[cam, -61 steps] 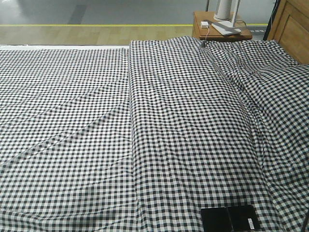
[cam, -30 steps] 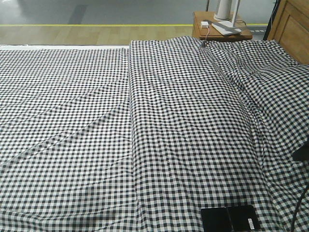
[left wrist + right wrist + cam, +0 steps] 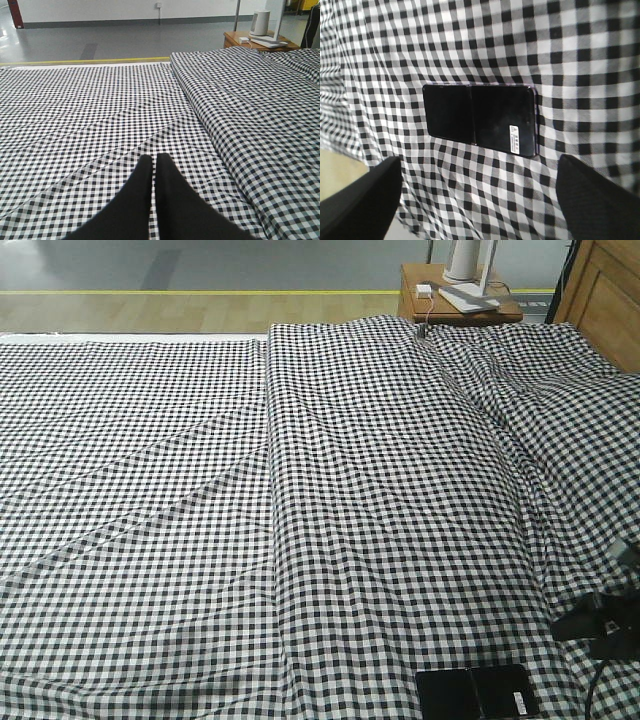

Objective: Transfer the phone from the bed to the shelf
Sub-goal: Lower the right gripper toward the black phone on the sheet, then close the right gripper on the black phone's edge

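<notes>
Looking at the bed (image 3: pixel 300 520) from the near side, the phone (image 3: pixel 478 692) lies flat on the gingham close to the near edge, over on the right. It's screen-dark, with its little white sticker at the right end. Nothing sits around it but cloth, so there's open room on every side.

The right tool (image 3: pixel 597 625) hangs just right of the phone and a bit farther in. From its own camera, its fingers (image 3: pixel 365 200) are spread wide with the phone (image 3: pixel 480 119) framed between them, not touching it. That view also shows the cover dropping away at the bed's edge, lower left.

The left tool (image 3: pixel 152 161) is pinched shut with nothing in it, held back at the near side and pointing nearly level across the bed.

The cover has a long ridge (image 3: pixel 270 490) running near to far, and folds bunch up on the right. Past the far edge are pale floor (image 3: pixel 150 312) with a yellow line (image 3: pixel 200 292) and a nightstand (image 3: pixel 415 302) at far right.
</notes>
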{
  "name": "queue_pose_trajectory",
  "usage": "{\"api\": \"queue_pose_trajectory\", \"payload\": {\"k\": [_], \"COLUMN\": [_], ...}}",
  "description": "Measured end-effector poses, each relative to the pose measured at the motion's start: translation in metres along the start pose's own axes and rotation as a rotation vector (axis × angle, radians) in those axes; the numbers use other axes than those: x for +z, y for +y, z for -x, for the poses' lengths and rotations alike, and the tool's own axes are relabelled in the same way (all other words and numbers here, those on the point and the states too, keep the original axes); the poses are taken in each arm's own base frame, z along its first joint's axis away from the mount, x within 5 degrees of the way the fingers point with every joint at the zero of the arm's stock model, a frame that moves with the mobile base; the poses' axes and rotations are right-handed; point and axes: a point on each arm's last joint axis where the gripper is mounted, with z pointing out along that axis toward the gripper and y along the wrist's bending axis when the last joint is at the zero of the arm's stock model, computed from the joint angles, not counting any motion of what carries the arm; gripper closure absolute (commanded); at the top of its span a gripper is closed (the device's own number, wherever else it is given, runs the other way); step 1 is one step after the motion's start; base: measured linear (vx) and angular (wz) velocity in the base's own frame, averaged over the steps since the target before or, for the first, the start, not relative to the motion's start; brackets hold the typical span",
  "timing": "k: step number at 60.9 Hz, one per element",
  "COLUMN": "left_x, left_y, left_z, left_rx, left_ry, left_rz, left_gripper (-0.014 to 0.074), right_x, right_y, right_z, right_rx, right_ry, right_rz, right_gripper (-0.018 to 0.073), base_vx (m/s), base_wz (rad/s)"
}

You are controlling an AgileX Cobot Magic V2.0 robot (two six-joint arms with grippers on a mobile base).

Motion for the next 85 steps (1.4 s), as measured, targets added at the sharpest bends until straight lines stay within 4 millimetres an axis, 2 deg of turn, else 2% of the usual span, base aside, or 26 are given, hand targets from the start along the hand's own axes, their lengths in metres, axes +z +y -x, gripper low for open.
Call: {"api": "queue_pose_trajectory", "payload": {"k": [19, 57, 85], "left_x": [0.000, 0.000, 0.000], "left_y": [0.000, 0.000, 0.000], "left_z": [0.000, 0.000, 0.000], "left_rx": [0.000, 0.000, 0.000], "left_ry": [0.000, 0.000, 0.000], "left_rz": [0.000, 0.000, 0.000], "left_gripper": [0.0596, 0.0596, 0.0596], "right_x": [0.039, 0.082, 0.105], "right_y": [-0.027, -0.050, -0.064], "right_z": [0.007, -0.005, -0.003], "right_rx": [0.049, 0.015, 0.065], "right_ry": [0.080, 0.090, 0.053], "right_rz": [0.162, 0.218, 0.265], "right_gripper": [-0.0029, -0.0029, -0.0029], "base_vx": [0.00, 0.00, 0.00], "base_wz": [0.00, 0.00, 0.00]}}
